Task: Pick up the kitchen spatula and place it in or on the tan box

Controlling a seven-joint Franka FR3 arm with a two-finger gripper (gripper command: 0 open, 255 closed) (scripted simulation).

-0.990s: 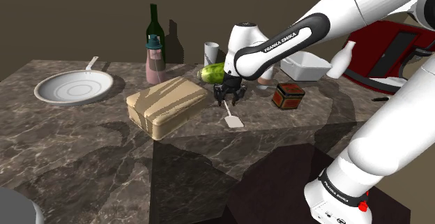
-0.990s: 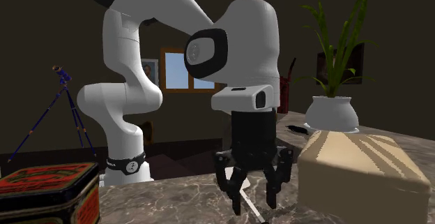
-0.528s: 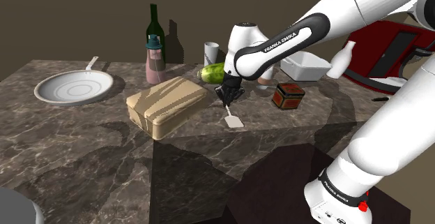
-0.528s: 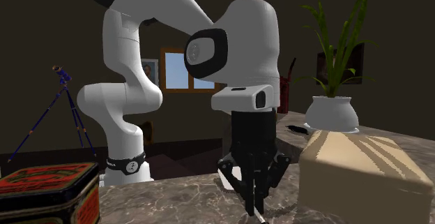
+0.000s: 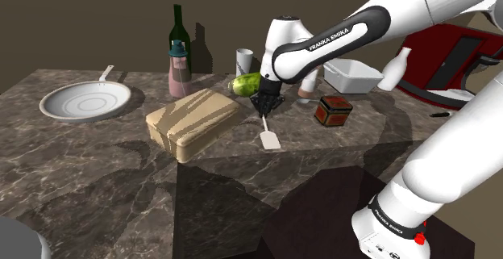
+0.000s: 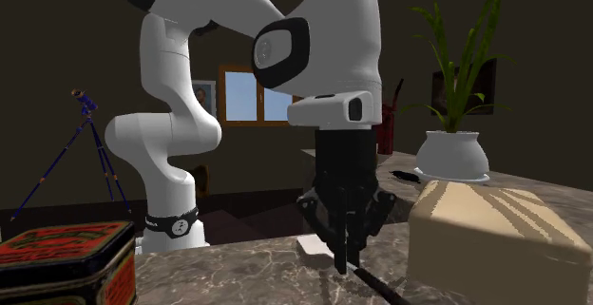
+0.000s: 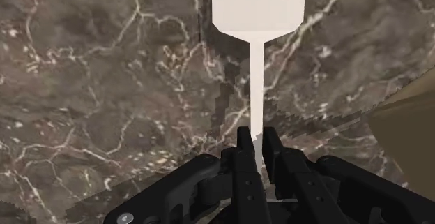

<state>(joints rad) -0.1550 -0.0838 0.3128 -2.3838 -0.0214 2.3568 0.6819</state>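
Observation:
The spatula [image 5: 271, 139] is white, with a flat square blade and a thin handle. It lies on the dark marble counter [image 5: 97, 156], just right of the tan box [image 5: 193, 120] in the shoulder view. My black gripper [image 5: 265, 113] points straight down and is shut on the handle. In the wrist view the fingers clasp the handle [image 7: 256, 90], and the blade [image 7: 258, 6] lies ahead of my gripper [image 7: 256, 156]. A corner of the box [image 7: 411, 118] shows beside it. In the second exterior view my gripper [image 6: 347, 258] hangs just left of the box [image 6: 494, 222].
A white pan [image 5: 85, 100] sits at the counter's far left. Behind the box stand a dark bottle [image 5: 177, 31], a pink bottle [image 5: 178, 70], a green vegetable [image 5: 246, 83] and a white cup [image 5: 244, 60]. A red tin [image 5: 332, 110] and a white tray [image 5: 352, 77] lie to the right. The counter's front edge runs close to the blade.
The fingers stood apart over the handle a second ago and have closed on it. Since then the hand has risen a little with the handle.

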